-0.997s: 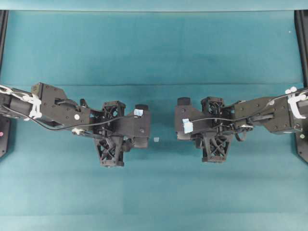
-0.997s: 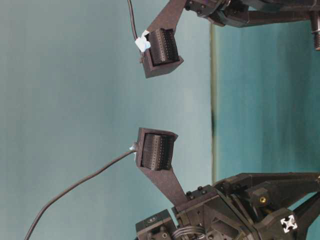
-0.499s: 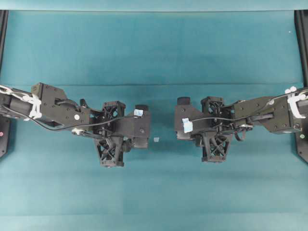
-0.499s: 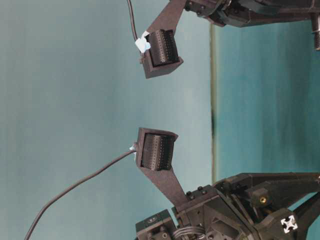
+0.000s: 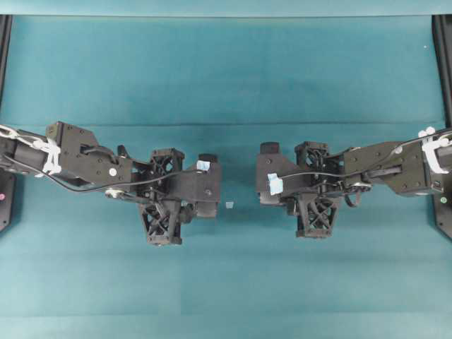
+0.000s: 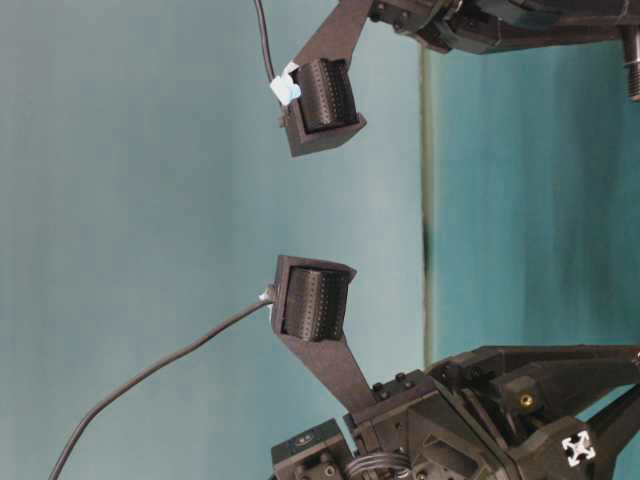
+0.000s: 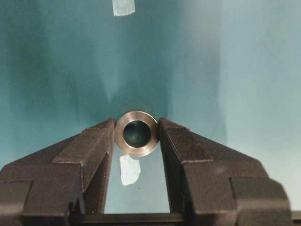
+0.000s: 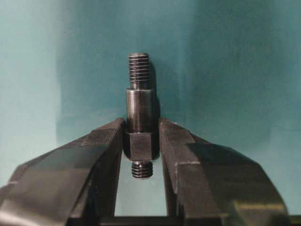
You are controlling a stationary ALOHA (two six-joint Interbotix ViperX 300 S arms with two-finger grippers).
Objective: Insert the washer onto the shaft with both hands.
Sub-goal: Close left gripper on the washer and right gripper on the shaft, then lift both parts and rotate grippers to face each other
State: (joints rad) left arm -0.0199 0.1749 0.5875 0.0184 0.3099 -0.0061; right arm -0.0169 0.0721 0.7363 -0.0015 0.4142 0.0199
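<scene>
Left gripper (image 7: 137,134) is clamping the washer (image 7: 137,133) between its two fingertips (image 7: 96,141), ring pinched at its outer edge on both sides, bore facing the wrist camera and showing dark teal through the hole. Behind the fingers a pale tape bit (image 7: 129,170) is lying on the teal table (image 7: 244,70), showing in the gap just below the washer; a second tape bit (image 7: 123,6) is sitting well beyond the tips at the top edge of that view. Right gripper (image 8: 141,141) is gripping the shaft (image 8: 139,113) at its hex-like lower section, fingers (image 8: 106,141) pressing on both flats; the smooth thicker barrel and a threaded end are sticking out past the tips, a short threaded stub is poking back into the gap between the fingers. Shaft is standing in line with the fingers, not tilted. In the overhead view the left gripper (image 5: 210,187) and right gripper (image 5: 266,175) are facing each other across the middle, tips apart, a small pale square (image 5: 229,205) lying on the table between them. Washer and shaft are too small to make out there. Table-level view is showing two ribbed wrist cameras (image 6: 312,302) facing each other with a clear gap, blue tape (image 6: 285,88) on the upper one; cannot tell the parts from that angle.
</scene>
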